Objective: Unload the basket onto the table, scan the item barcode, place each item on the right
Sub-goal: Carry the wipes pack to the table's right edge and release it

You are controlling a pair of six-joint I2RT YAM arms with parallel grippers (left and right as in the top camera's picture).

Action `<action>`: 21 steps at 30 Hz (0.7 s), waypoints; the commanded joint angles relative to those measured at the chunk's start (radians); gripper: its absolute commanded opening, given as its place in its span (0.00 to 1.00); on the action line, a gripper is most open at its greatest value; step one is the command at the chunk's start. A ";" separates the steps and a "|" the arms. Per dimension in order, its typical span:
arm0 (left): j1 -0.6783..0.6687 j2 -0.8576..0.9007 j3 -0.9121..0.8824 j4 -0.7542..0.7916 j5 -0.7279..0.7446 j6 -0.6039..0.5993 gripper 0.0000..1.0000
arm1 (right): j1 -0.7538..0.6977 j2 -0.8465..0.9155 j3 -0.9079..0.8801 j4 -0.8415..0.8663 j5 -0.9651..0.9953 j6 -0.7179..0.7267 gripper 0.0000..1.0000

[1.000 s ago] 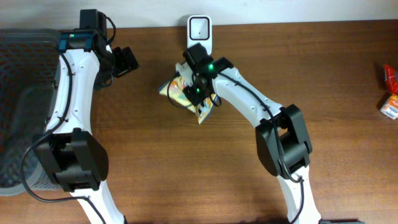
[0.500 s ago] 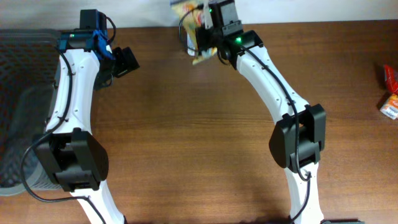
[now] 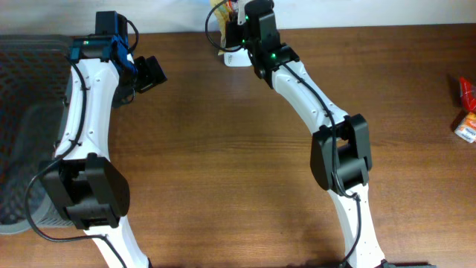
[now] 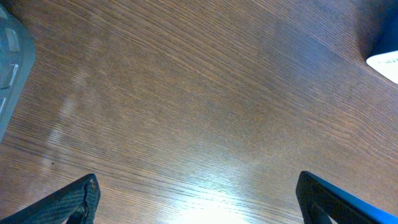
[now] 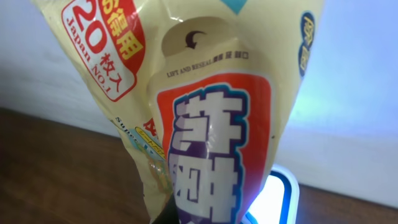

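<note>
Yellow film with a red label filled the right wrist view. The pack (image 5: 211,124) hung close before the lens, printed with "LIFT AND RESEAL", a "20" and "Japan NO.1" near its top left. Past its lower right edge showed the scanner (image 5: 283,196), white-rimmed, its window glowing pale blue. A pale wall (image 5: 360,93) stood behind, and a strip of brown table (image 5: 56,168) ran at lower left.

From overhead, the right hand (image 3: 232,28) reached to the far edge of the table (image 3: 223,164). It was clamped on the pack (image 3: 217,12), which was lifted off the wood and held over the scanner (image 3: 235,59). Only the scanner's near end showed beside the arm. Whether pack and scanner touched could not be told.

The left hand (image 3: 150,73) hovered over the far left part of the table, well apart from the pack, its jaws spread wide and holding nothing. In its wrist view the two fingers (image 4: 74,199) sat at the bottom corners over bare wood grain.

A grey basket (image 3: 22,89) took up the left edge overhead, and its corner (image 4: 9,56) showed in the left wrist view. At the far right edge lay two small packets (image 3: 466,112), red and white, well apart from both arms.
</note>
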 commanded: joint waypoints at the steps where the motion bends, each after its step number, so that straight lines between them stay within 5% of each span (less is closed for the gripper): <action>1: 0.003 0.010 0.016 0.000 0.007 -0.008 0.99 | -0.005 0.001 0.017 0.014 0.046 0.011 0.04; 10: 0.003 0.010 0.016 0.000 0.008 -0.008 0.99 | -0.088 -0.142 0.019 -0.046 0.057 0.015 0.04; 21: 0.003 0.010 0.016 0.000 0.008 -0.008 0.99 | -0.518 -0.269 0.016 -0.597 0.209 0.173 0.04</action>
